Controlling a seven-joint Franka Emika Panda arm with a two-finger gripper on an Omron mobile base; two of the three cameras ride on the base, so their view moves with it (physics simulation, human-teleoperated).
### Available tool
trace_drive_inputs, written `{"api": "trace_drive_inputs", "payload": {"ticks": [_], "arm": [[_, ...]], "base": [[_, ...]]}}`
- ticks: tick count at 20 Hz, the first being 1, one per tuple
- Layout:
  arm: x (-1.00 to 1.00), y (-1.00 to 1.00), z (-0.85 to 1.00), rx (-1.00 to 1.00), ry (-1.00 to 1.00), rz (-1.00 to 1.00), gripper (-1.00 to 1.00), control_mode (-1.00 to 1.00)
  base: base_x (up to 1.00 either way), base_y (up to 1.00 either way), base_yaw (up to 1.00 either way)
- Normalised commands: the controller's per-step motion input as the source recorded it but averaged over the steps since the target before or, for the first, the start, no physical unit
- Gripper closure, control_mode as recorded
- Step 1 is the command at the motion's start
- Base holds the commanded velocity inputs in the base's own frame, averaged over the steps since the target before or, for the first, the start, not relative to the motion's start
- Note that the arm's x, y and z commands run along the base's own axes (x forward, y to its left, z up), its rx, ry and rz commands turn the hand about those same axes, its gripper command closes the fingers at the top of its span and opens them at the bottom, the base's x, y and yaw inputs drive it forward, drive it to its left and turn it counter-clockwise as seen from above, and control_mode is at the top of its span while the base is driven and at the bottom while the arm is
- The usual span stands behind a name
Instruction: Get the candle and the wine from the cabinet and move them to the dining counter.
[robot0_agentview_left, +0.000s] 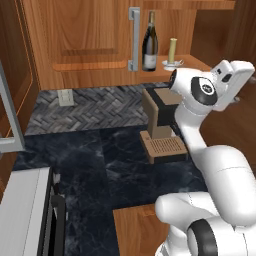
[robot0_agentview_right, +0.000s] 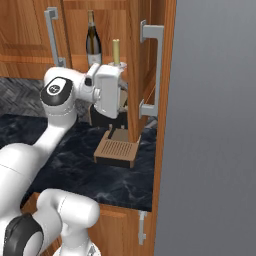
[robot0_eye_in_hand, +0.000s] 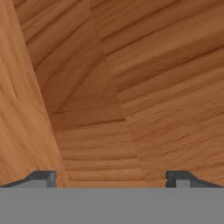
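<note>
- Left base view: the wine (robot0_agentview_left: 150, 42) stands upright on the wooden shelf of the cabinet (robot0_agentview_left: 85, 35), just right of a grey bar handle (robot0_agentview_left: 134, 39); the candle (robot0_agentview_left: 172, 51) stands right of the bottle on a small pale dish — near it, not touching.
- Below the shelf, a brown coffee machine (robot0_agentview_left: 161, 127) sits on the dark marble worktop (robot0_agentview_left: 100, 165), backed by herringbone tiles (robot0_agentview_left: 95, 105).
- Right base view: the arm's white hand (robot0_agentview_right: 107, 90) is raised in front of the coffee machine, below the candle (robot0_agentview_right: 116, 51) and the wine (robot0_agentview_right: 93, 40), beside the open cabinet door (robot0_agentview_right: 150, 65).
- Hand view: the gripper (robot0_eye_in_hand: 111, 179) has its two dark tips set wide apart with nothing between them — only wood grain lies ahead, close up.
</note>
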Motion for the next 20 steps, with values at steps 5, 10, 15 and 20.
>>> {"api": "trace_drive_inputs", "payload": {"ticks": [5, 10, 15, 20], "arm": [[0.00, 0.91, -0.11, 0.01, -0.19, 0.04, -1.00, -1.00], [0.00, 1.00, -0.05, 0.03, -0.24, 0.10, -1.00, -1.00], [0.04, 0.88, 0.00, 0.07, -0.26, 0.16, -1.00, -1.00], [0.15, 0.70, 0.00, 0.07, -0.27, 0.29, -1.00, -1.00]], "base": [[0.00, 0.00, 0.00], [0.00, 0.00, 0.00], [0.00, 0.00, 0.00], [0.00, 0.00, 0.00]]}}
